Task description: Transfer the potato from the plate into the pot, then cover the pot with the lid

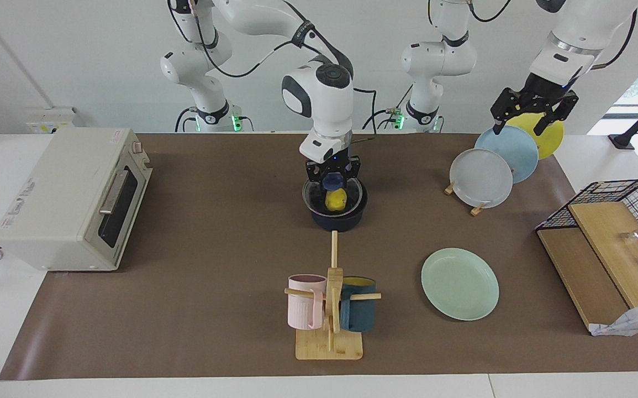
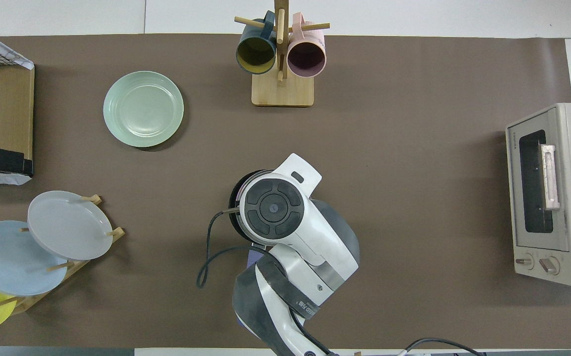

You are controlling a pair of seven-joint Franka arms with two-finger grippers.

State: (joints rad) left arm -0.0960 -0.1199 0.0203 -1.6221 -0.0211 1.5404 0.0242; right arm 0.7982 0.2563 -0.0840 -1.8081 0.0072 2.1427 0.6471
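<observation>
Brown table mat (image 1: 214, 249) carried everything. Right arm reached in over the table's middle; its gripper (image 1: 333, 178) stood straight down over the small dark navy saucepan (image 1: 339, 220), fingers closed on the blue knob of the round clear glass lid (image 1: 319, 200). Vertical hold presumably kept the lid level. Lid sat at the pot's rim; whether fully seated, could not tell. Overhead view: arm hid nearly all of the pot. Left gripper (image 1: 523, 122) waited over the rack of grey, light blue and yellow plates (image 1: 504, 160), jaws spread wide, clear of the work. Pale mint-green round shallow plate (image 1: 460, 283) lay bare, farther from the robots than the pot, toward the left arm's end. Small bright yellow lumpy toy potato (image 1: 336, 200) was inside the pot, visible through the glass. Judgement: transfer done, covering nearly finished
</observation>
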